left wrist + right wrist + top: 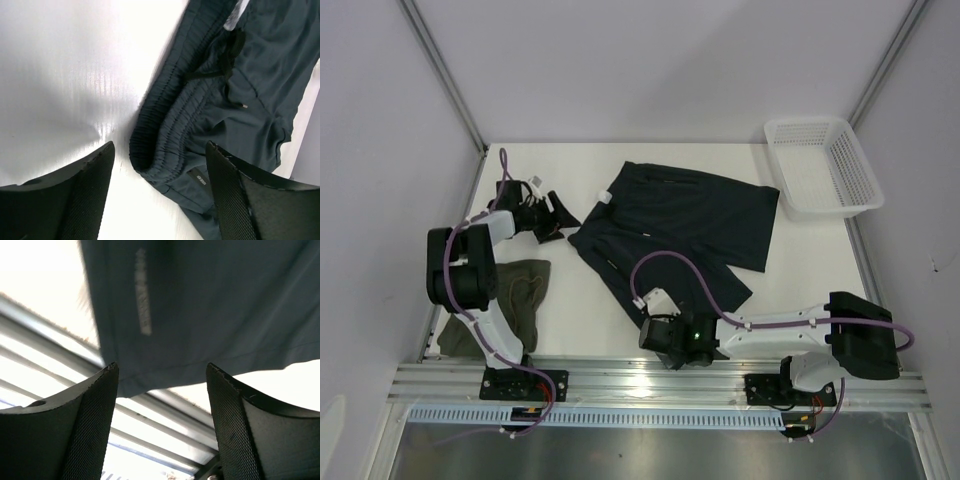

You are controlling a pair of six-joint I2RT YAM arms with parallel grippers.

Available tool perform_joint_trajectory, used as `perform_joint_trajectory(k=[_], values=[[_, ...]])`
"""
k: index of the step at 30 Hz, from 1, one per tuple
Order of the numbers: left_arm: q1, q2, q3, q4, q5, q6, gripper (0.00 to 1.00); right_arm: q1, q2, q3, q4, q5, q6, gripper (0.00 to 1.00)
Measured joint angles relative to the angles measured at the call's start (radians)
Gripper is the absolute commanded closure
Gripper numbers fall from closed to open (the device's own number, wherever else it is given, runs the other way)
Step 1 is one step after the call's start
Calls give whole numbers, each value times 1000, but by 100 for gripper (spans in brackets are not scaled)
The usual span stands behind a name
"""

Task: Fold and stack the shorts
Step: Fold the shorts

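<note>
The left gripper [160,147] has its fingers wide apart and grips nothing. The waistband corner of the navy shorts [225,100] lies on the table [60,75] between the tips. The right gripper [162,370] is also spread and empty, by the hem. Only the top view shows the olive shorts [525,295] beside the left arm's base.

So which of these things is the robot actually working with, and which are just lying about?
Part of the job:
- dark navy shorts, spread out in the middle
- olive-green shorts, bunched at the near left

Just lying about:
- white mesh basket, far right corner
</note>
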Motion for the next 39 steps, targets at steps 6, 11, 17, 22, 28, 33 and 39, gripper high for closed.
perform_joint_trajectory(k=[6,11,17,22,28,33,39], values=[[0,-42,-29,35,-16,-34,16,79,6,-52,33,-5,39,29],[0,-88,-101,48,-40,-77,15,116,9,-73,71,-10,55,35],[-11,-137,-131,47,-80,-117,15,121,71,-75,130,-11,61,51],[-51,-186,-167,46,-120,-143,14,123,88,-77,163,22,48,80],[-67,-241,-213,49,-147,-171,14,143,80,-92,208,42,51,90],[-72,-248,-226,53,-165,-194,14,164,73,-115,215,26,61,92],[-98,-242,-225,72,-187,-211,21,171,73,-128,215,14,61,94]])
